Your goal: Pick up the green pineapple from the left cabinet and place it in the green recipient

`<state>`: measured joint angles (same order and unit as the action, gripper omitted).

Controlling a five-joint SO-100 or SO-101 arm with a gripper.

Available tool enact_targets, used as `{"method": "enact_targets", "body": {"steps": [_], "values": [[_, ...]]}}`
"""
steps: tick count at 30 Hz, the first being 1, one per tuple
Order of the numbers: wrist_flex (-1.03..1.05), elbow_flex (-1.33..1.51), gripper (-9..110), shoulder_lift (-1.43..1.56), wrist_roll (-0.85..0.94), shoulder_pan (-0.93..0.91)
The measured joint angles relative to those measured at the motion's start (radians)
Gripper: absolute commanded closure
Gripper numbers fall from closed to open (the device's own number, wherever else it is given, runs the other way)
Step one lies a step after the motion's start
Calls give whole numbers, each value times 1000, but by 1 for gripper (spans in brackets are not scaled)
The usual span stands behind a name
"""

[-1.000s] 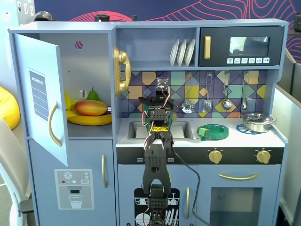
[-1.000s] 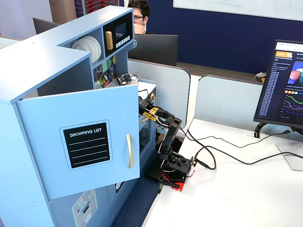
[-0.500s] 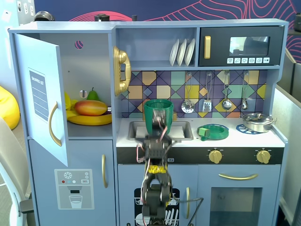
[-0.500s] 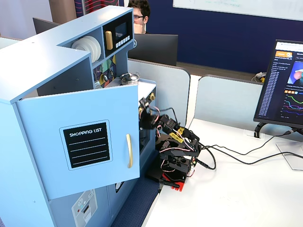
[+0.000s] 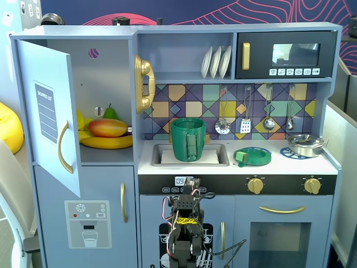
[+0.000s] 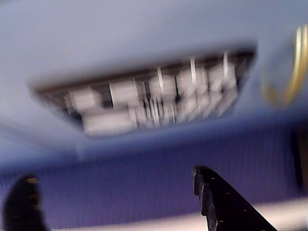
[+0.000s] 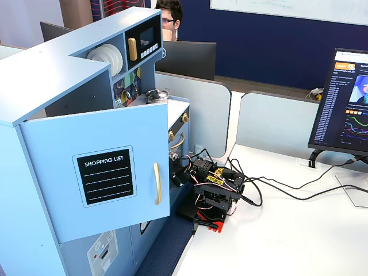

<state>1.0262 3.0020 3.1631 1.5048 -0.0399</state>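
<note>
The left cabinet (image 5: 106, 67) stands open, its door (image 5: 50, 111) with the shopping-list panel swung out to the left; the door also shows in the other fixed view (image 7: 103, 172). On its shelf I see a mango (image 5: 107, 128), bananas (image 5: 106, 142) and the top of a dark green pear (image 5: 110, 112). The green pineapple does not show in any view. The green recipient (image 5: 188, 139) stands upright in the sink. My arm (image 5: 187, 223) is folded low against the kitchen's front, also seen from the side (image 7: 213, 190). In the blurred wrist view my gripper (image 6: 111, 173) is open and empty, facing the lower door.
A flat green ring dish (image 5: 254, 156) lies on the counter right of the sink, and a metal pot (image 5: 305, 144) sits on the stove. A gold phone (image 5: 144, 84) hangs beside the cabinet opening. Cables (image 7: 270, 190) trail over the white desk, with a monitor (image 7: 345, 103) at the right.
</note>
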Motion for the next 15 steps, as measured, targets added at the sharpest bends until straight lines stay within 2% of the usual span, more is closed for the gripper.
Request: {"method": "enact_targets", "body": {"steps": [2, 6, 15], "values": [[118, 0, 92, 5, 0, 0], [304, 2, 91, 23, -25, 0], [319, 0, 90, 23, 0, 0]]}}
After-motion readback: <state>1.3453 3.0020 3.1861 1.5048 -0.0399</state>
